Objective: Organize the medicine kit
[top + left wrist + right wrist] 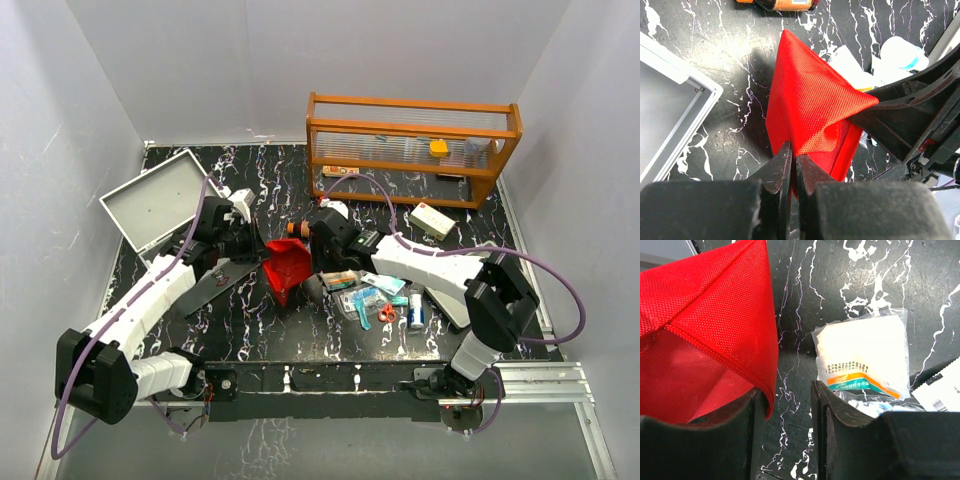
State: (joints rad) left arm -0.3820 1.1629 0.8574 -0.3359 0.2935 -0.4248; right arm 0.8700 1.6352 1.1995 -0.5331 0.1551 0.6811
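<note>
White walls close in a black desk (262, 172) veined with white like marble. A light-grey metal case with flat panels and square corners lies open at the far left and sits skewed to the desk's edges. The left arm (150, 295) hides its near part.

At mid-desk is the medicine kit, a red pouch (288, 268) of coarse woven fabric. It is stiff enough to stand up in a peak, and its zipped mouth gapes toward the right arm (440, 265). The left jaws are closed and pinch a fold of the pouch's near edge. The right jaws stand apart. The lip of the pouch's mouth lies in the gap against one finger, and the other finger does not touch it, so nothing is gripped there yet.

From the pouch, the case lies to the left and a little farther back, on the left arm's side, so that arm is the nearer one. Any carry toward the case likely goes leftward.

Just right of the right jaws lies a glossy white sachet (862, 352). It is part of a loose scatter of small packets (380, 295). A brown bottle (298, 228) lies on its side just behind the pouch, and an orange wooden rack (410, 140) stands at the far right.
</note>
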